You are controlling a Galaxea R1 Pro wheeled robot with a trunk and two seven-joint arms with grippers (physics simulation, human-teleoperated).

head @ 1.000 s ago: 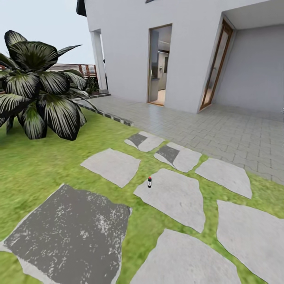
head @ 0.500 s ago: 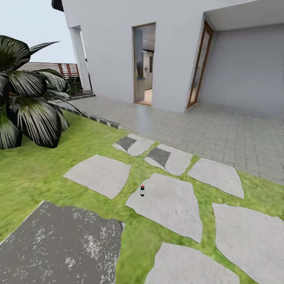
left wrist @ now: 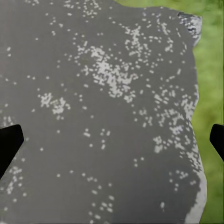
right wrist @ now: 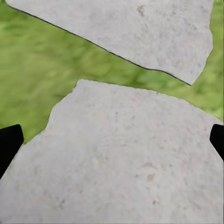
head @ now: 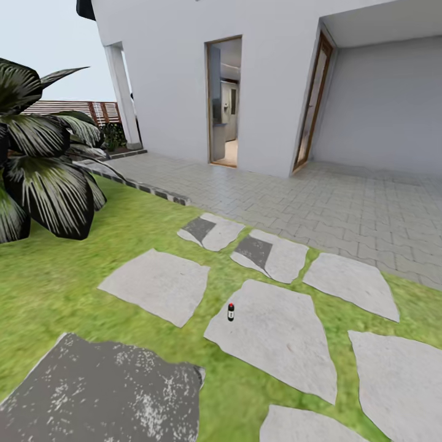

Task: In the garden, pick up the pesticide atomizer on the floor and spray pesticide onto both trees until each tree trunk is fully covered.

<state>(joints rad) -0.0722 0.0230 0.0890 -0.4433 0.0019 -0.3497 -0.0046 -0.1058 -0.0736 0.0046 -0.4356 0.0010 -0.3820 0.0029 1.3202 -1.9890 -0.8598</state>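
Observation:
The pesticide atomizer (head: 231, 312) is a small dark bottle with a red cap. It stands upright at the edge of a pale stepping stone (head: 276, 334) in the garden lawn (head: 55, 276), a few steps ahead of me in the head view. My left gripper (left wrist: 112, 140) is open, hanging over a dark speckled slab (left wrist: 102, 116) with nothing between its fingers. My right gripper (right wrist: 112, 140) is open as well, above a pale stone (right wrist: 126, 163) and grass. The trees and their trunks are out of view.
A broad-leaved dark bush (head: 43, 166) stands at the left. A grey paved patio (head: 344, 202) and the white house with an open doorway (head: 223, 101) lie ahead. A slatted wooden fence (head: 67, 109) runs at far left. A dark slab (head: 104, 393) lies near my left.
The whole head view has shifted as the camera turned right and moved. The atomizer now sits lower in the picture and the bush has slid toward the left edge.

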